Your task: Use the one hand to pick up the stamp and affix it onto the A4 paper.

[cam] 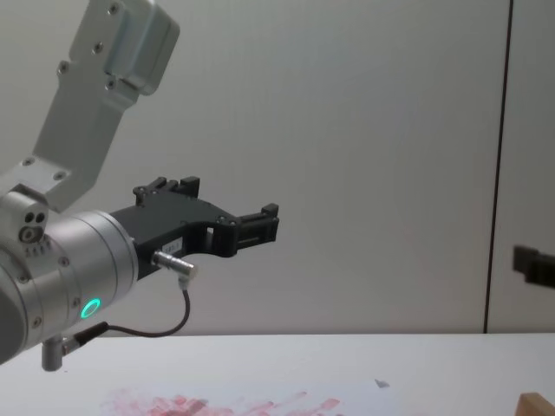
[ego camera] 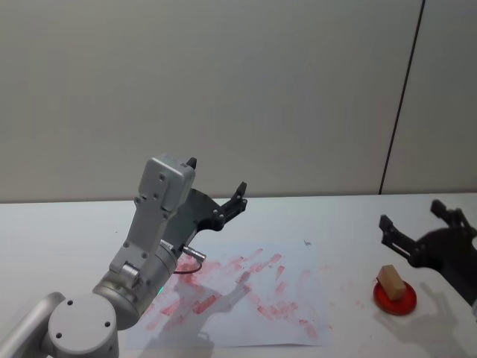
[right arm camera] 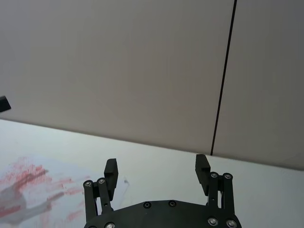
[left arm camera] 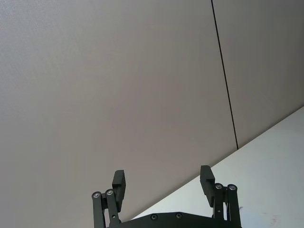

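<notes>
Jaws stand wide apart on the right gripper (ego camera: 411, 216), which is empty and hovers over the white table (ego camera: 350, 216) just behind the stamp (ego camera: 390, 282). The stamp is a small light-brown wooden block, sitting tilted on a round red pad (ego camera: 395, 303) to the right of the A4 paper (ego camera: 246, 298). The sheet lies flat, smeared with pinkish-red imprints. Above its left part the left gripper (ego camera: 216, 179) hangs raised, likewise spread open and well apart from the stamp.

Left tool (ego camera: 216, 174) and right tool (ego camera: 410, 214) hover, jaws spread.
</notes>
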